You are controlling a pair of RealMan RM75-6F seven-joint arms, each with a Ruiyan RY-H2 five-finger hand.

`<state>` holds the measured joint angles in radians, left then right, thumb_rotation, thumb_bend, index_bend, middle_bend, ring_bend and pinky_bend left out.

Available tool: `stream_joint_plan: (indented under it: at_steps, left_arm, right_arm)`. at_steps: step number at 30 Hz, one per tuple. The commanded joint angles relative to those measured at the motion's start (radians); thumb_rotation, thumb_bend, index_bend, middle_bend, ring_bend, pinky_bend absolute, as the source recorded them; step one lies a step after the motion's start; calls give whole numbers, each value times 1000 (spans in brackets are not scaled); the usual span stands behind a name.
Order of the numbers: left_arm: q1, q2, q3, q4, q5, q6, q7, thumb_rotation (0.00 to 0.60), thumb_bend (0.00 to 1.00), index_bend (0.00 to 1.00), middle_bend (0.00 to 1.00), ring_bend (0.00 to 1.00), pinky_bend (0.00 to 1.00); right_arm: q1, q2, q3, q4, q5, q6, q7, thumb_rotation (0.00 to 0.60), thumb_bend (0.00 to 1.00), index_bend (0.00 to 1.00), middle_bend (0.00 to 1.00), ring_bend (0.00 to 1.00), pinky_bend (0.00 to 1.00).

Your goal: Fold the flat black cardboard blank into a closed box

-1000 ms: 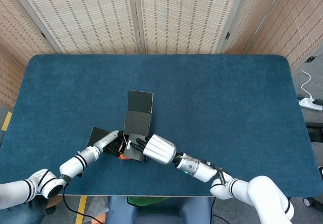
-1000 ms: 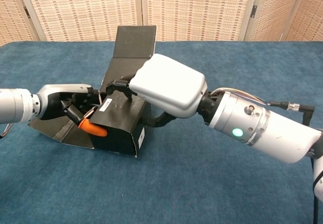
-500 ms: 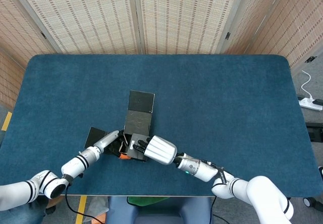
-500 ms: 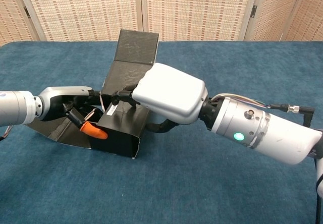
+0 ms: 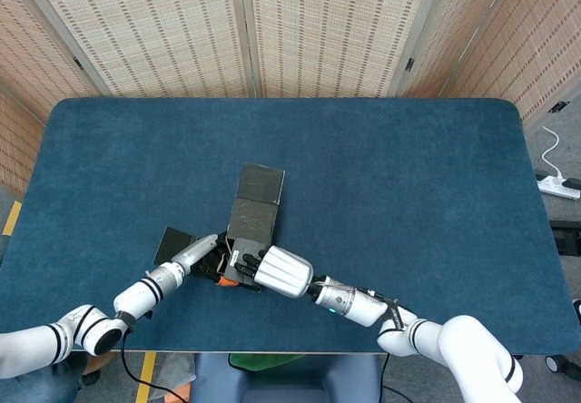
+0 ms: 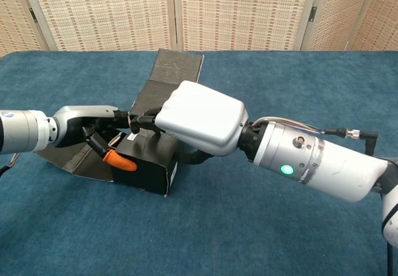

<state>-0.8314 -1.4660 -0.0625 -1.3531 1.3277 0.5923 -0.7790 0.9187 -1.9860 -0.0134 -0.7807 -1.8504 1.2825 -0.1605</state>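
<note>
The black cardboard blank is partly folded into a low box near the table's front edge. Its lid flap lies back on the far side, also in the chest view. One side flap lies flat to the left. My right hand covers the box's top from the right, its dark fingers curled over the top edge. My left hand grips the box's left end, its orange-tipped thumb against the front wall. The box's inside is hidden.
The blue table cover stretches wide to the right and far side. Woven screens stand behind the table. A power strip lies on the floor at the right. The table's front edge is close behind the hands.
The box has turned a little clockwise, and its lid flap has swung rightward and leaned further back. My right hand has slid left over the box; the left hand has stayed on its end.
</note>
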Motion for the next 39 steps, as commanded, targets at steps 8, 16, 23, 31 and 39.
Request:
stream_joint_plan:
  at_steps: [8,16,23,31,39]
  left_arm:
    - [1,-1,-18,-8,-5,-21,17,600,184,85,150,386,513]
    - [7,-5,-29,-1,-5,-31,17,600,178,56,140,383,508]
    - [11,-6,-35,-6,2,-34,20,600,179,45,136,382,506]
    - [15,-5,-41,-9,4,-36,25,600,179,54,137,382,506]
    - [21,-9,-45,-8,7,-31,33,600,178,124,163,382,507]
  right_arm:
    - [15,-1,-7,-11,2,-29,-9,600,190,296,374,752,1000]
    - [13,23,-35,-45,-14,-30,-5,600,174,296,373,752,1000]
    - [-1,26,-17,-42,7,-21,-17,600,168,296,370,752,1000]
    - [2,30,-12,-44,23,-53,-28,600,167,296,372,752,1000]
    - [-1,52,-10,-85,34,-70,-46,600,158,296,383,752,1000]
